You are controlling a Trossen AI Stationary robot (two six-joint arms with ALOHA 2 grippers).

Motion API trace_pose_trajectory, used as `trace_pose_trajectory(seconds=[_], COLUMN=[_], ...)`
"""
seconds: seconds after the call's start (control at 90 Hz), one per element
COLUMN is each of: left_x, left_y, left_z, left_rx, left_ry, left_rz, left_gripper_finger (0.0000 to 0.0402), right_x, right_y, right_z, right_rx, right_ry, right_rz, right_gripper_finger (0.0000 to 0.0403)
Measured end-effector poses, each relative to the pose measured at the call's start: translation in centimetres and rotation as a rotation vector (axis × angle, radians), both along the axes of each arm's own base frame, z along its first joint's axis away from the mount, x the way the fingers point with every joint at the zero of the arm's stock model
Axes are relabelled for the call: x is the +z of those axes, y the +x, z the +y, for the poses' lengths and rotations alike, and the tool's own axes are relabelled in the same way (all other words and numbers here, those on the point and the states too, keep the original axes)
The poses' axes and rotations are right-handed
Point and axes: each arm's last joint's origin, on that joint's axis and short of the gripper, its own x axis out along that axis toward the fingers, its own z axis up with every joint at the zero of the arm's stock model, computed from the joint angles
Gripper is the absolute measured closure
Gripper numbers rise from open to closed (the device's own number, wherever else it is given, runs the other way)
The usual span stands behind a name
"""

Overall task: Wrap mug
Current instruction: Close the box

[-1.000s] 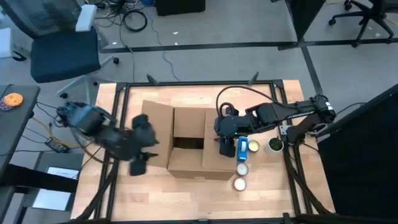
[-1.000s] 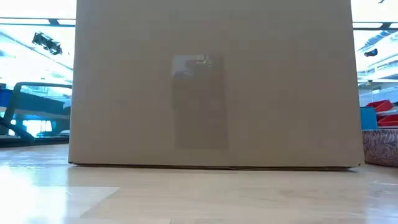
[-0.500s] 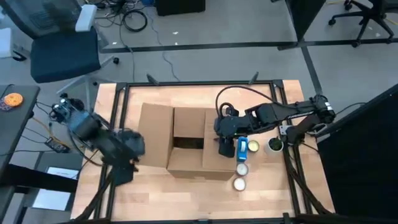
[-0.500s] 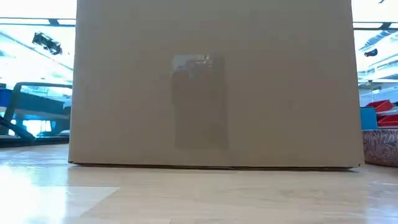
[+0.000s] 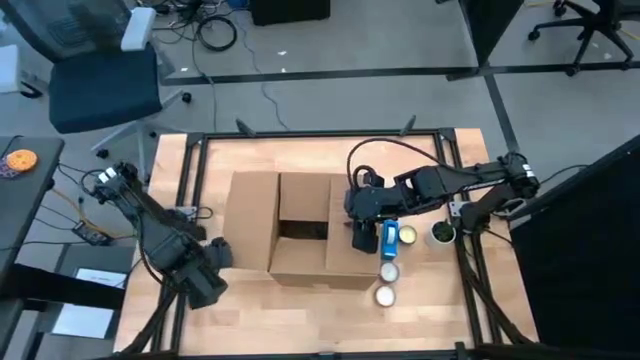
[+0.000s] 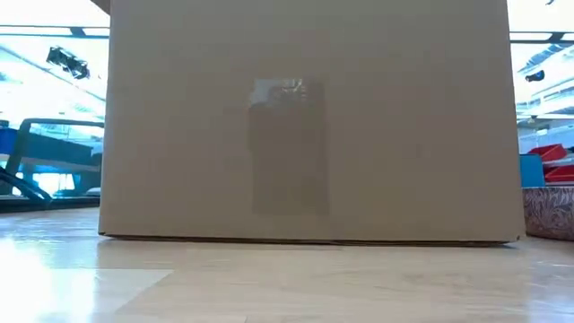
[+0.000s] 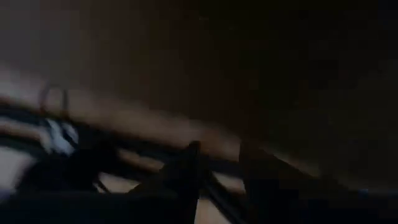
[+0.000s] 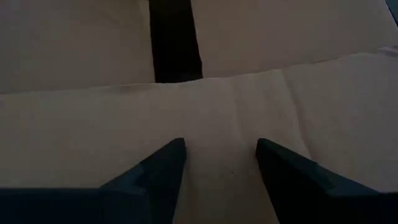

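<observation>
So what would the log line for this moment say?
left gripper: table's left edge, off the cardboard box | right gripper: open, over box's right flap | mug: not seen

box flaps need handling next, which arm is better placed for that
Probably the right: the right gripper hangs open over the cardboard box, while the left gripper sits off near the table's left edge.

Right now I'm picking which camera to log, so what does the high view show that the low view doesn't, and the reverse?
Only the high view shows both arms: the left gripper near the table's front left corner, the right gripper over the box's right flap, a blue item and small round items beside it. Only the low view shows the box's tape patch and a speckled item at the right edge. Both show the box on the table.
</observation>
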Motion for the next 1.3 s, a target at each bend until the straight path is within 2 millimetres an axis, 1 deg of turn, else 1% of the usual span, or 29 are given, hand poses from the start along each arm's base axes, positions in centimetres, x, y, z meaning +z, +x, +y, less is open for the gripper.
trace_pose_trajectory(seconds=[0.189, 0.289, 0.378, 0.533, 0.633, 0.756, 0.833, 0.967, 1.122, 1.3], left_x=[2.2, 3.9, 5.6, 8.4, 9.3, 8.7, 7.3, 5.3, 2.8, 1.5], left_y=[0.8, 1.3, 2.0, 3.7, 4.6, 6.4, 7.8, 10.3, 12.7, 14.5], left_z=[0.3, 0.2, -0.2, -1.5, -2.1, -2.0, -1.4, -0.3, 1.0, 1.8], left_rx=[-0.040, -0.072, -0.117, -0.236, -0.317, -0.341, -0.338, -0.311, -0.307, -0.284], left_ry=[0.174, 0.206, 0.207, 0.218, 0.279, 0.404, 0.486, 0.556, 0.580, 0.557], left_rz=[-0.294, -0.454, -0.600, -0.868, -0.982, -1.002, -0.957, -0.909, -0.813, -0.780], left_gripper_finger=[0.0312, 0.0312, 0.0312, 0.0312, 0.0312, 0.0312, 0.0312, 0.0312, 0.0312, 0.0312], right_x=[0.0, -0.1, -0.1, 0.0, 0.0, 0.0, 0.5, 1.8, 4.2, 5.6], right_y=[0.0, -0.1, 0.0, 0.0, 0.0, 0.1, -0.2, -0.8, -2.3, -3.9], right_z=[-0.2, -0.3, -0.3, -0.3, -0.3, -0.2, 0.1, 0.6, 0.9, 1.0], right_rx=[-0.005, -0.008, -0.011, -0.014, -0.015, -0.013, -0.006, 0.021, 0.052, 0.039], right_ry=[0.000, -0.004, -0.007, -0.008, -0.010, -0.010, -0.012, -0.034, -0.011, 0.004], right_rz=[0.009, 0.013, 0.011, 0.003, 0.002, -0.003, -0.015, -0.049, -0.113, -0.165], right_gripper_finger=[0.0218, 0.0218, 0.0218, 0.0218, 0.0218, 0.0218, 0.0218, 0.0219, 0.0225, 0.0230])
